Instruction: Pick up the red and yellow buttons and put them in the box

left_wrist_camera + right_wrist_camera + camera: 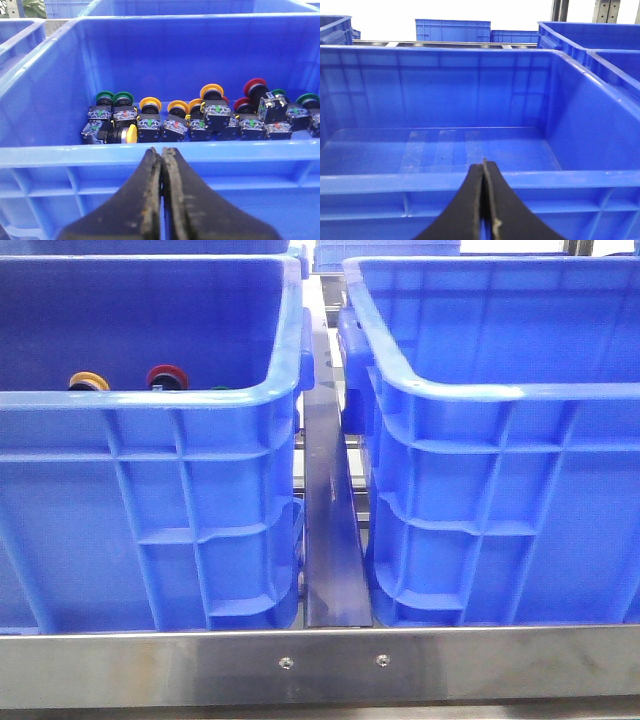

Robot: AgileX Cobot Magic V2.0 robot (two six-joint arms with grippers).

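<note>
Red and yellow buttons lie among several push buttons in the left crate [150, 400]. The front view shows only a yellow cap [88, 381], a red cap [167, 376] and a sliver of a green cap over its rim. In the left wrist view, yellow buttons [150, 104] and red buttons [255, 86] sit in a row on the crate floor. My left gripper [162, 150] is shut and empty, outside the near wall, just below the rim. The box [500, 390] on the right holds nothing. My right gripper [483, 162] is shut and empty, outside the box's near rim [395, 182]. Neither gripper shows in the front view.
Green-capped buttons [105, 96] lie mixed in with the others. A dark strip [330, 540] runs between the two crates, and a steel rail [320, 665] crosses the front edge. More blue crates [452, 30] stand behind.
</note>
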